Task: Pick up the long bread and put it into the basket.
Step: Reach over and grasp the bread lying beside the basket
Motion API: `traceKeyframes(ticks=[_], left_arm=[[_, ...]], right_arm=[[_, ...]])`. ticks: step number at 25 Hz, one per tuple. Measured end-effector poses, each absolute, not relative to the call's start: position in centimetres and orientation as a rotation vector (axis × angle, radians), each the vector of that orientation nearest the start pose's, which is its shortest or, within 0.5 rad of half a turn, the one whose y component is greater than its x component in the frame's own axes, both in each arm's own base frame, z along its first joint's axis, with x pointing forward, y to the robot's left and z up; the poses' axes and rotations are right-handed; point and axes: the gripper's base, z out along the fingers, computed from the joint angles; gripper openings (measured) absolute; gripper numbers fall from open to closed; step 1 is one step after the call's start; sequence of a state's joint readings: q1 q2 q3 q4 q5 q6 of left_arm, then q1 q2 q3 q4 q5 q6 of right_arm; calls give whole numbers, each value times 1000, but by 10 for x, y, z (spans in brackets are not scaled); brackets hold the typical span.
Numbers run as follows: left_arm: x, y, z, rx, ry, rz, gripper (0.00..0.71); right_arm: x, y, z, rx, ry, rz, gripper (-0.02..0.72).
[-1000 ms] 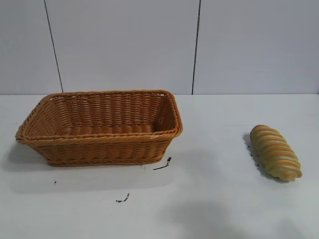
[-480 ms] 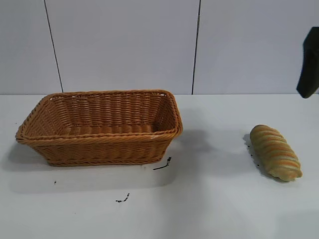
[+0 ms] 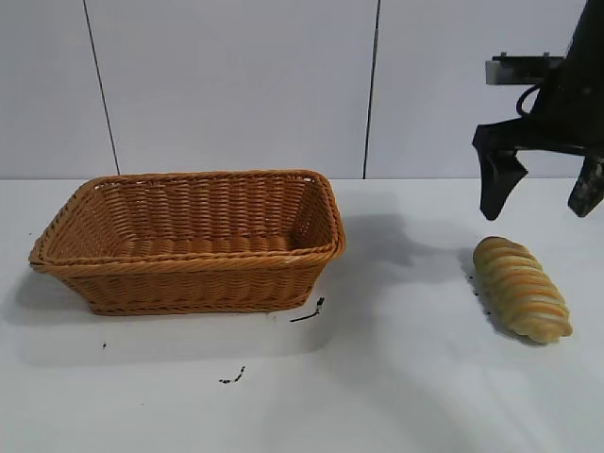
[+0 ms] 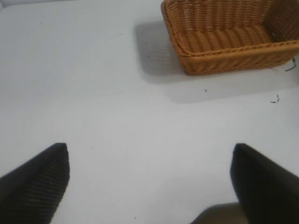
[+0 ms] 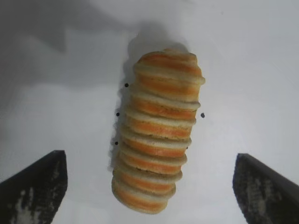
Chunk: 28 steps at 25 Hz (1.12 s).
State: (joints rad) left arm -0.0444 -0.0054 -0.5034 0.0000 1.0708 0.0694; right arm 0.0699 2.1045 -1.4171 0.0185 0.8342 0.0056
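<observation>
Long bread (image 3: 521,289) flat on table (image 3: 396,377), well apart from basket (image 3: 189,241), right tool (image 3: 543,193) above the bread, spread wide, holding nothing, left tool (image 4: 149,179) wide too, near basket.

The bread (image 3: 522,288) lies alone on bare table (image 3: 406,377), well apart from the basket (image 3: 193,241), with nothing on either side of it. The right gripper (image 3: 543,193) hangs just above it, fingers spread wider than the loaf. Between loaf and basket the table is bare. The basket's inside holds nothing.
</observation>
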Motion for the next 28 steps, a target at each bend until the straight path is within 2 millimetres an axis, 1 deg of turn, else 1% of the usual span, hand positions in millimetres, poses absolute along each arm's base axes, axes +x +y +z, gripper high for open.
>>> traceKeyframes(ticks=[4,11,13,14,16,19,20,21,23,25,26,28], left_arm=[[-7,0,277,116,2042,16,696],[-7,0,277,116,2042,16,696],[-7,0,277,116,2042,16,696],[-7,0,277,116,2042,16,696],[-7,0,277,116,2042,16,696],[-7,0,277,116,2042,16,696],[-7,0,277,116,2042,16,696],[-7,0,277,116,2042,16,696],[-7,0,277,116,2042,16,696],[-7,0,277,116,2042,16,696],[-7,0,277,116,2042,16,696],[-7,0,277,116,2042,16,696]], right_arm=[[412,30,114,-76,3002,28,659],[414,30,107,-75,2991,28,659],[414,30,105,-75,2994,28,644],[414,30,105,-75,2997,28,617],[414,30,105,-75,3003,27,522],[412,30,104,-77,3023,26,274],[412,30,104,-78,3026,26,209],[412,30,105,-78,3030,26,166],[413,30,108,-87,3046,18,165],[417,29,118,-107,3057,4,165],[419,29,125,-107,3061,4,165],[427,30,149,-106,3036,5,165]])
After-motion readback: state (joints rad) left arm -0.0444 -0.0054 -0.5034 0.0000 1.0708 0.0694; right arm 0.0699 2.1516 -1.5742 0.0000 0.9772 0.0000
